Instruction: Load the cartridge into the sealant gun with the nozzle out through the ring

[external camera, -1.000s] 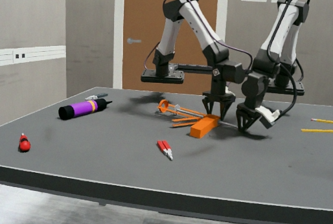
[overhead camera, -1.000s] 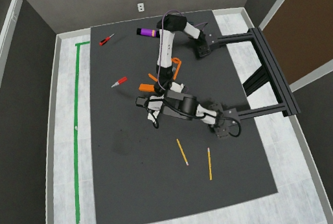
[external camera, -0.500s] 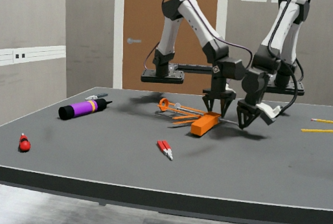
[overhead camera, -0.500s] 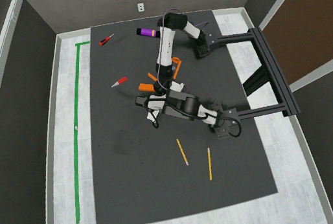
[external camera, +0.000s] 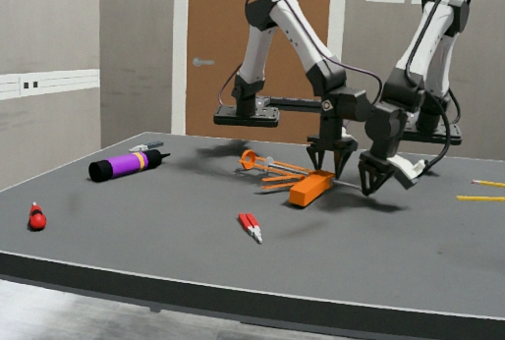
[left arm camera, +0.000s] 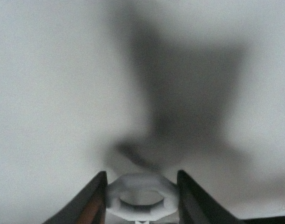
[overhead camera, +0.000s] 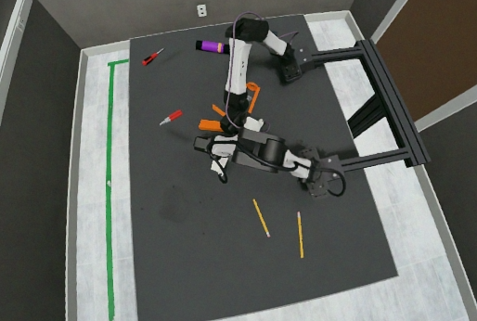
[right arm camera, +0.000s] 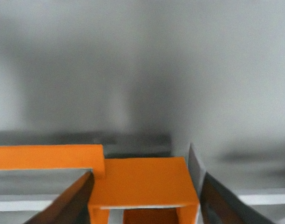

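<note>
The orange sealant gun (overhead camera: pixel 210 125) (external camera: pixel 310 189) lies on its side, front ring (overhead camera: pixel 251 86) (external camera: pixel 248 159) toward the back. Its plunger disc (external camera: pixel 269 162) stands near the ring, and the frame holds no cartridge. My right gripper (external camera: pixel 327 171) (right arm camera: pixel 146 179) is shut on the gun's body at the handle; a thin grey plate (right arm camera: pixel 194 168) shows between the orange and one finger. My left gripper (external camera: pixel 365 192) (left arm camera: pixel 142 179) is shut on the rod's grey pull ring, behind the handle. The purple cartridge (overhead camera: pixel 211 46) (external camera: pixel 123 165) lies apart, its nozzle (external camera: pixel 165 154) toward the arm bases.
Red-handled pliers (overhead camera: pixel 174 115) (external camera: pixel 248 220) lie beyond the handle. A red screwdriver (overhead camera: pixel 149 58) (external camera: pixel 37 218) lies near the far corner. A grey tool (external camera: pixel 147 146) lies behind the cartridge. Two pencils (overhead camera: pixel 261 218) (overhead camera: pixel 301 237) lie on the left arm's side. Both wrists are close together.
</note>
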